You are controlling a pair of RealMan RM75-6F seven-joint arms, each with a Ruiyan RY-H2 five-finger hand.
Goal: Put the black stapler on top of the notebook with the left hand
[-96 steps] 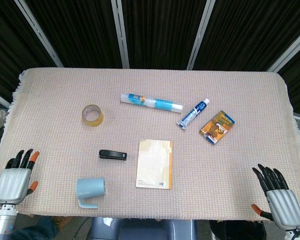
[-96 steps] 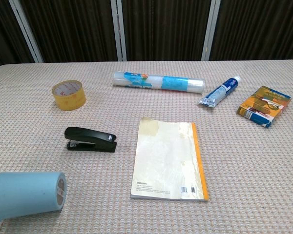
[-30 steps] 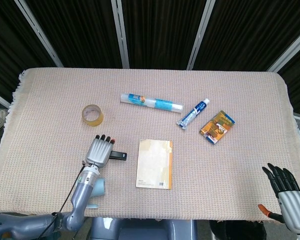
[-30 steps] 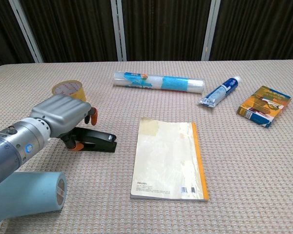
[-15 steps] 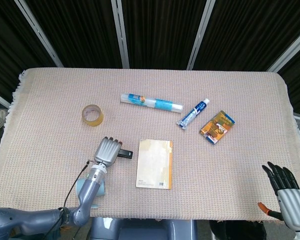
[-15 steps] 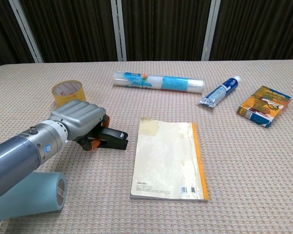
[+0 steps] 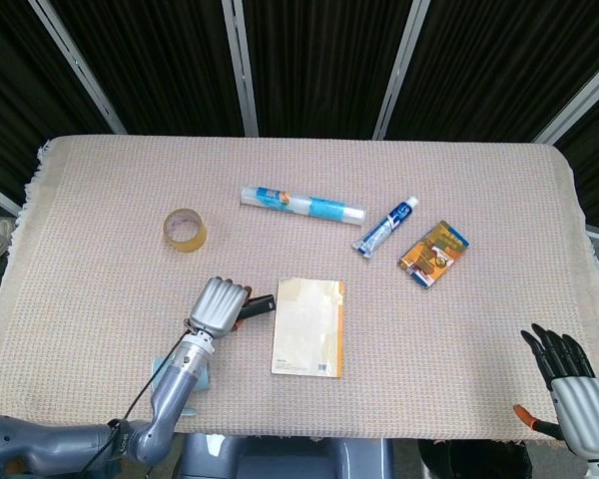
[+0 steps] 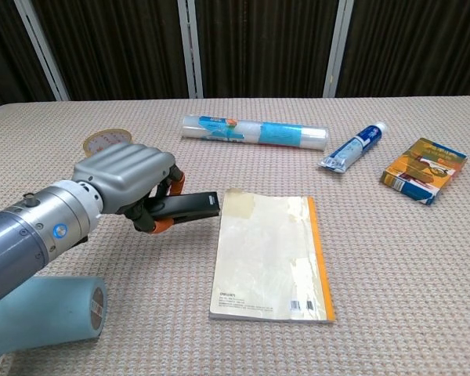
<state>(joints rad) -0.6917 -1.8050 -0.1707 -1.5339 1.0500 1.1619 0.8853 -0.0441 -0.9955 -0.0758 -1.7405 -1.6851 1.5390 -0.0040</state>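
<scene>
A: Left side first. What's there?
B: Blue cup (image 8: 39, 317) at the near left edge, lying on its side, mostly under the left arm. Tape roll (image 7: 184, 230) further back on the cloth (image 7: 100, 200).

A: Left hand?
B: Left hand (image 8: 129, 180) has its fingers curled round the stapler (image 8: 189, 206), gripping it. The stapler's free end pokes out to the right, lifted off the cloth, tip right at the left edge of the notebook (image 8: 270, 254).

A: Is it on the notebook yet?
B: No. In the head view the stapler (image 7: 257, 305) is just beside the notebook's (image 7: 309, 327) far left corner, not on top.

A: Middle and right?
B: Clear plastic roll with blue print (image 7: 301, 205) lies far of the notebook. Right of it a toothpaste tube (image 7: 386, 224), then an orange box (image 7: 433, 253), near each other but apart.

A: Right hand?
B: Right hand (image 7: 569, 391) sits off the near right corner of the table, fingers spread, holding nothing. Only the head view shows it.
</scene>
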